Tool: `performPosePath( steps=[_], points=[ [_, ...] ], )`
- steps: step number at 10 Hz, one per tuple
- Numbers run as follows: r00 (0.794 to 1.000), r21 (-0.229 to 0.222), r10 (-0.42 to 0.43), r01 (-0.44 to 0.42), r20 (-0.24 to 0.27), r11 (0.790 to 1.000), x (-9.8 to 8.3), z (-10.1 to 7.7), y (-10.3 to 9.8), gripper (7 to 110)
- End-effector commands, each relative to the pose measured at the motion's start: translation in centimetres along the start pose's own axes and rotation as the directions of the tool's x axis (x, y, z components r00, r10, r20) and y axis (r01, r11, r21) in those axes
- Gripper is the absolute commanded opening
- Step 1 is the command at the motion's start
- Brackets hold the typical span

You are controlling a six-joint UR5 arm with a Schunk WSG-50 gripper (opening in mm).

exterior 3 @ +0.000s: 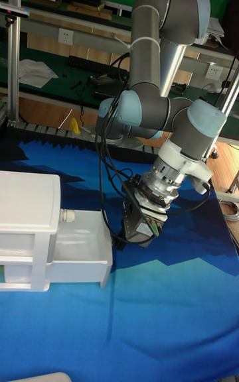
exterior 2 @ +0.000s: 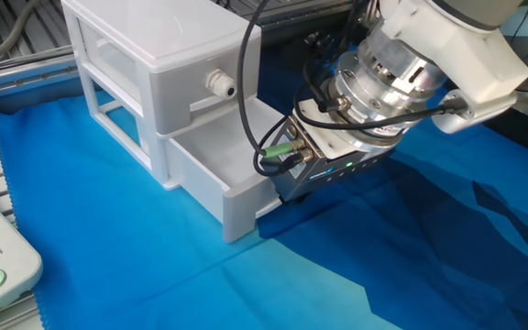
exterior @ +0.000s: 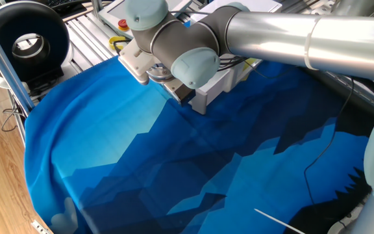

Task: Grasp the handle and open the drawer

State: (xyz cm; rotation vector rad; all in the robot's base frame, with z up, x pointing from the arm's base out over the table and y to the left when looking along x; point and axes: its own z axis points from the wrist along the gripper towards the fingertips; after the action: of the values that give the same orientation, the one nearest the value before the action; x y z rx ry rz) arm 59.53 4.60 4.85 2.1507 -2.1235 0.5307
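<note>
The arm reaches in from above, its elbow raised and its wrist angled steeply downward. The gripper [exterior 3: 126,239] hangs low over the cloth, pointing nearly straight down (its fingers are hidden, so their state is unreadable).

Drawer [exterior 2: 211,163]: lower of two in a small white plastic cabinet; white-grey, box-shaped, open-topped. Pulled partway out of its frame, interior visible and bare. Sits level, its base low over the blue patterned cloth. In the tall fixed view the drawer [exterior 3: 79,253] juts out to the right beneath the closed upper unit. In one fixed view only a corner of the drawer [exterior: 208,94] shows, under the arm.

Handle: on the flat front face, hidden behind the hand in every view; colour and shape cannot be told
</note>
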Motion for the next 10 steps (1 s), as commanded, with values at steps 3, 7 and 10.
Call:
performPosePath(
  steps=[3, 7, 10],
  points=[
    [1.0, -0.004, 0.023, -0.023, 0.016, 1.0, -0.82, -0.11, 0.08, 7],
    [1.0, -0.006, 0.027, -0.027, 0.016, 1.0, -1.32, -0.11, 0.15, 7],
    [0.999, -0.006, 0.032, -0.032, 0.01, 0.999, -1.58, -0.26, 0.15, 7]
  ],
)
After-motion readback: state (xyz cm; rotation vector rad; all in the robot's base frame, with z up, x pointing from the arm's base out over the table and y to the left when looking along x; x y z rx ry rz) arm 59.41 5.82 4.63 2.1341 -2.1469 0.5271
